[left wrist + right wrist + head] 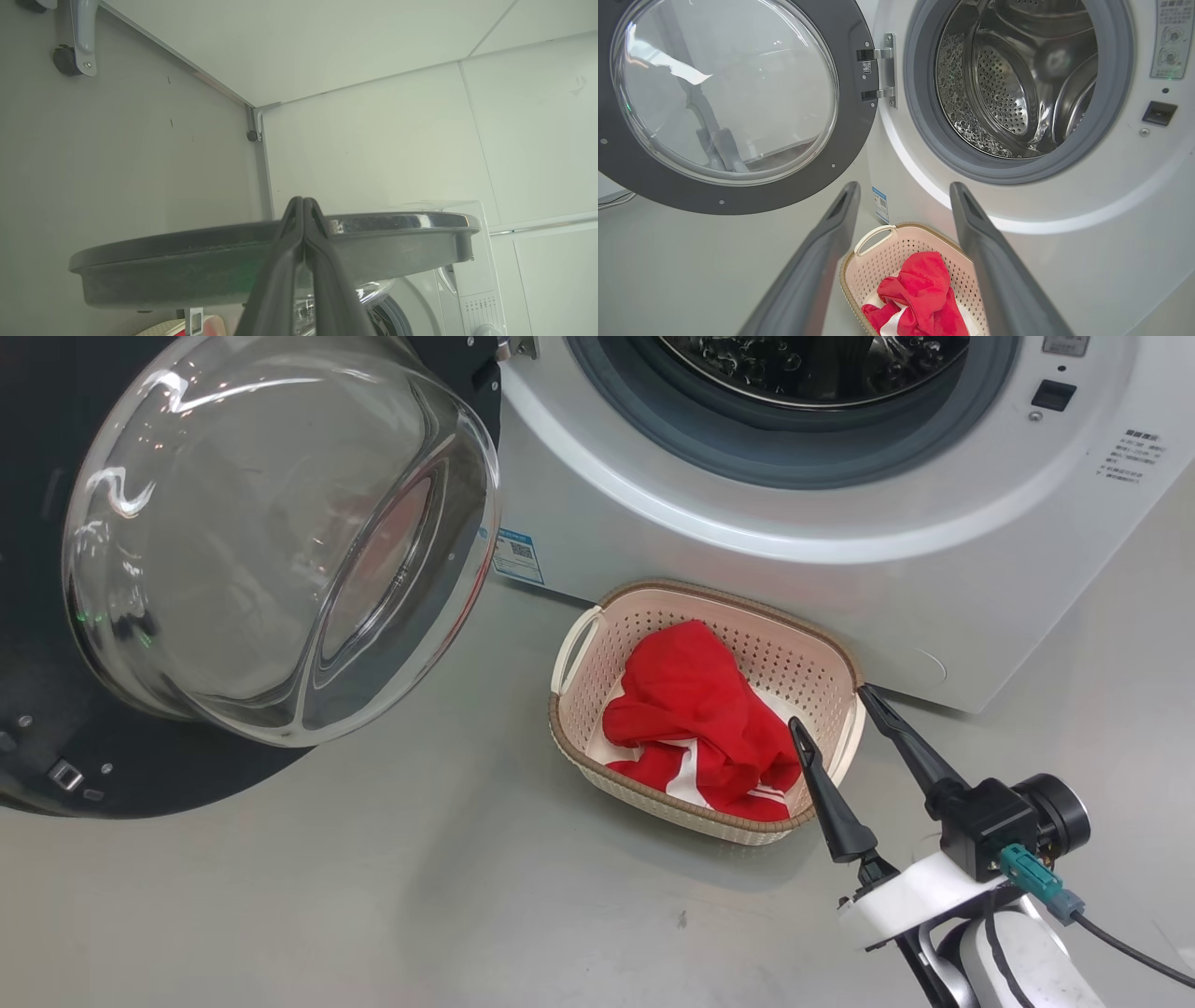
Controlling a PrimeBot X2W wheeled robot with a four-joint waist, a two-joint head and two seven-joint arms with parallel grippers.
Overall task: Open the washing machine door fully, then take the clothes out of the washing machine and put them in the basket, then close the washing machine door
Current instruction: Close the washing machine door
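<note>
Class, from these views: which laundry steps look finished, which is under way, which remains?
Done: round black-rimmed glass door stands open; red white-striped clothes lie in the cream perforated basket; visible steel drum looks empty. In hand: nothing; right gripper open. Left: closing the door.

Dark tapered gripper fingers (pixel 831 803), white wrist shell (pixel 920 891), black camera (pixel 985 817), teal cable connector (pixel 1027 875)

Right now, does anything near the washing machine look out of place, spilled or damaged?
Nothing stands out. The clothes lie inside the basket, which sits upright before the washing machine. The washing machine door hangs open, glass unbroken, and no fabric shows in the drum.
</note>
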